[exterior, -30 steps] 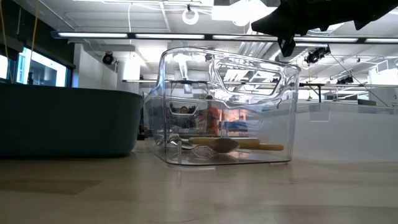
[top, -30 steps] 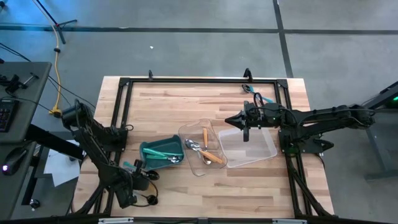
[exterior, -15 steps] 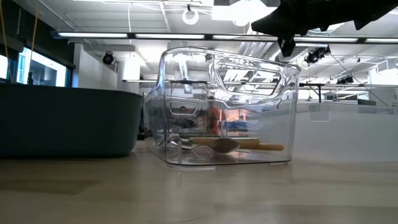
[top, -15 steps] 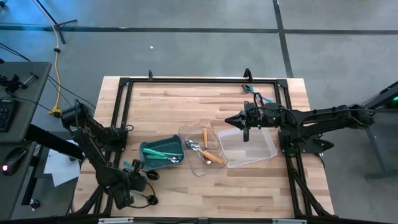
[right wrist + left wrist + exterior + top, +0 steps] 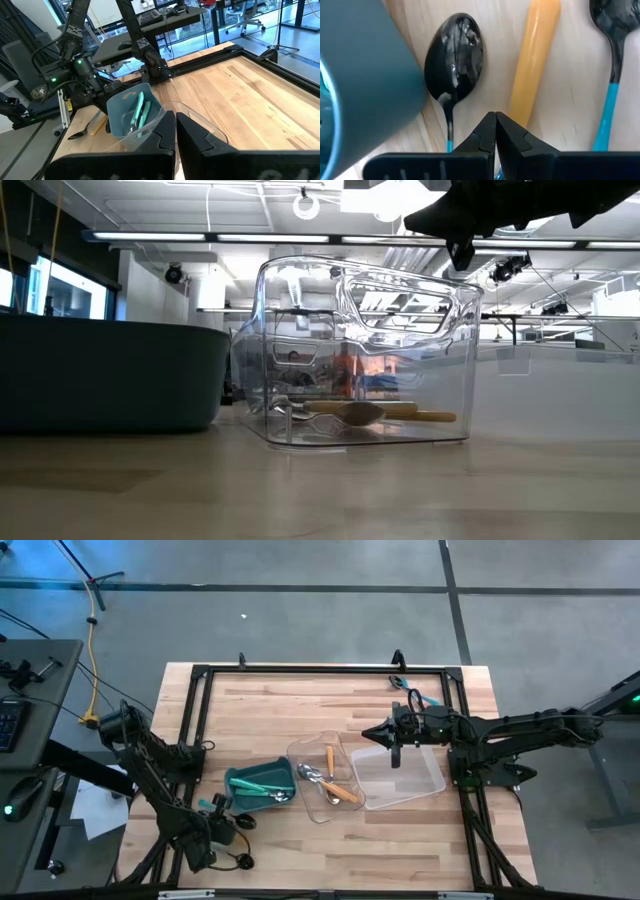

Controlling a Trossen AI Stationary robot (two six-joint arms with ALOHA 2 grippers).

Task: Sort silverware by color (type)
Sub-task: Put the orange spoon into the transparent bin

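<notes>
My left gripper [image 5: 495,120] is shut and points down at the near left of the table [image 5: 222,812], beside the teal bin [image 5: 258,785]. Under it on the wood lie a black spoon with a teal handle [image 5: 454,62], an orange handle [image 5: 532,60] and a second black, teal-handled spoon [image 5: 612,45]. I cannot tell whether its tips touch anything. My right gripper [image 5: 366,733] is shut and empty, above the far edge of a clear tray [image 5: 400,775]. The bin holds teal-handled utensils [image 5: 139,112]. A second clear tray [image 5: 322,778] holds orange-handled utensils [image 5: 340,790] and silver spoons [image 5: 312,775].
A black metal frame [image 5: 300,670] runs round the tabletop. A teal item [image 5: 420,695] lies by the frame at the far right. In the low view the bin [image 5: 110,375] and the clear tray [image 5: 365,355] stand side by side. Bare wood [image 5: 290,705] lies along the far half.
</notes>
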